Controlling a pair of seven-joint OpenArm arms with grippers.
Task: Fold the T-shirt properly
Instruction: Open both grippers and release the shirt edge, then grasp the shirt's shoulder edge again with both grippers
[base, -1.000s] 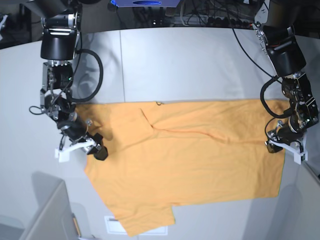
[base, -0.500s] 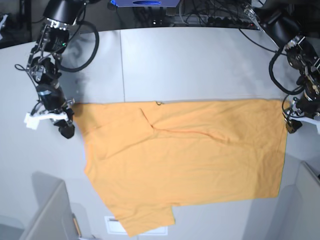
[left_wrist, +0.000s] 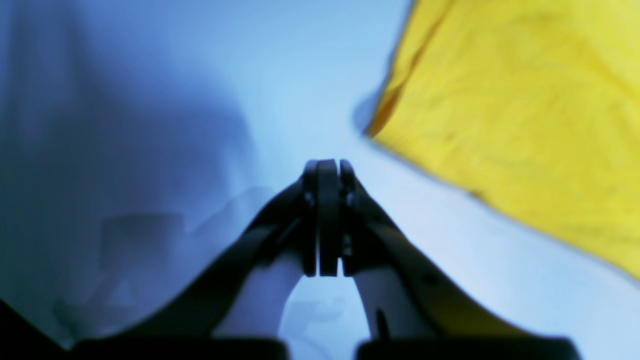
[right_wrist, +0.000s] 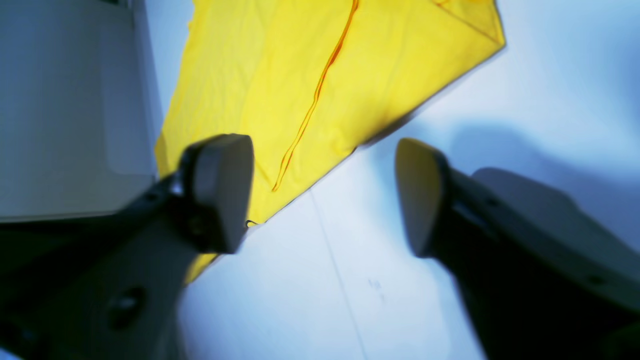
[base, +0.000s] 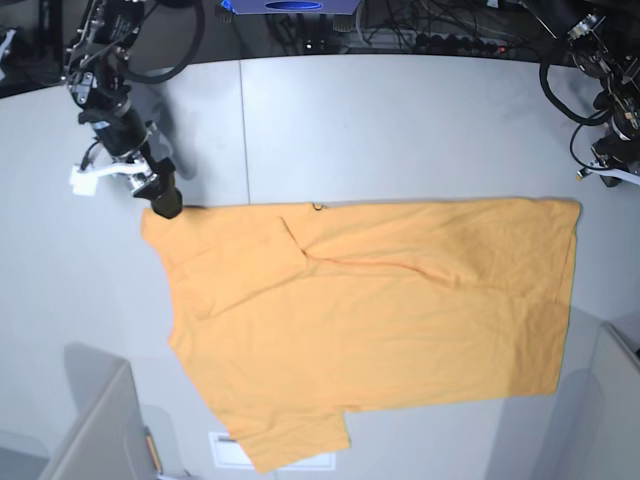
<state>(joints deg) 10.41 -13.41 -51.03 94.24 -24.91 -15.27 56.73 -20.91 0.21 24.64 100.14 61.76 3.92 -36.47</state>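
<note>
My right gripper (base: 135, 182) sits upper left in the base frame, jaws spread, nothing in them, just off the T-shirt's (base: 380, 320) top-left corner. T-shirt lies flat on the table (base: 400, 120), mid-frame. My left gripper (left_wrist: 322, 167) at the far right edge is clenched on nothing, fabric near its upper-right in the wrist view.

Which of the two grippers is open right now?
The right gripper: its fingers stand wide apart above the table, just off the T-shirt. The left gripper is shut and holds nothing.
</note>
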